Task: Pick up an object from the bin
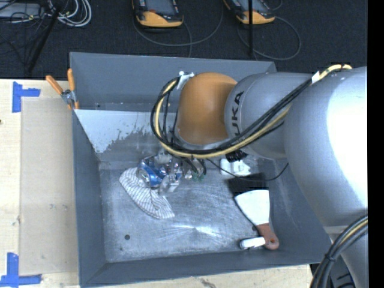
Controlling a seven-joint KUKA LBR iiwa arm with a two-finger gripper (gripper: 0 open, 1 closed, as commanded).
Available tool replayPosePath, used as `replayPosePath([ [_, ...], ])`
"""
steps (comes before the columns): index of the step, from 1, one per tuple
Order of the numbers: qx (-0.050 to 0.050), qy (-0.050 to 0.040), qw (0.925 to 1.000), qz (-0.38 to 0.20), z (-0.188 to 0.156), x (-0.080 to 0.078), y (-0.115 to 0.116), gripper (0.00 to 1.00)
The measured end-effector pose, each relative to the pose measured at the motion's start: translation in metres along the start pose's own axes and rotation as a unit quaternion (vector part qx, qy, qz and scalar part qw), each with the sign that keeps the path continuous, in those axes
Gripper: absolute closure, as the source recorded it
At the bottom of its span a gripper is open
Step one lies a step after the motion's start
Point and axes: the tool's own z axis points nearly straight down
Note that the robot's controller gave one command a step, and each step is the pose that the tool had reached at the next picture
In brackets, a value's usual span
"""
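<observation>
Our end effector (pixel 163 176) sits at the crumpled checked cloth's (pixel 150 200) far edge; we cannot tell its opening.

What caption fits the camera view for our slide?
Robot arm's gripper low over a crumpled cloth in a grey bin, a white spatula lying apart.

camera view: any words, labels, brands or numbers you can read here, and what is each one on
"KUKA": black letters running along the arm's grey wrist link, legible only in part because cables cross them.
White thing under the arm, at the back right of the bin: dark marks, too small to read.
Two orange-rimmed devices on the floor beyond the bin: screens too small to read.
No other text can be read.
</observation>
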Motion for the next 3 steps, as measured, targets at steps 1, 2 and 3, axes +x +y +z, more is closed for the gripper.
replayPosePath([
  [1,0.000,0.0000,1.0000,0.000,0.000,0.000,0.000,1.00],
  [2,0.001,0.0019,1.0000,0.000,-0.002,0.001,0.000,1.00],
  [3,0.006,0.0043,1.0000,0.001,-0.013,0.003,-0.003,1.00],
])
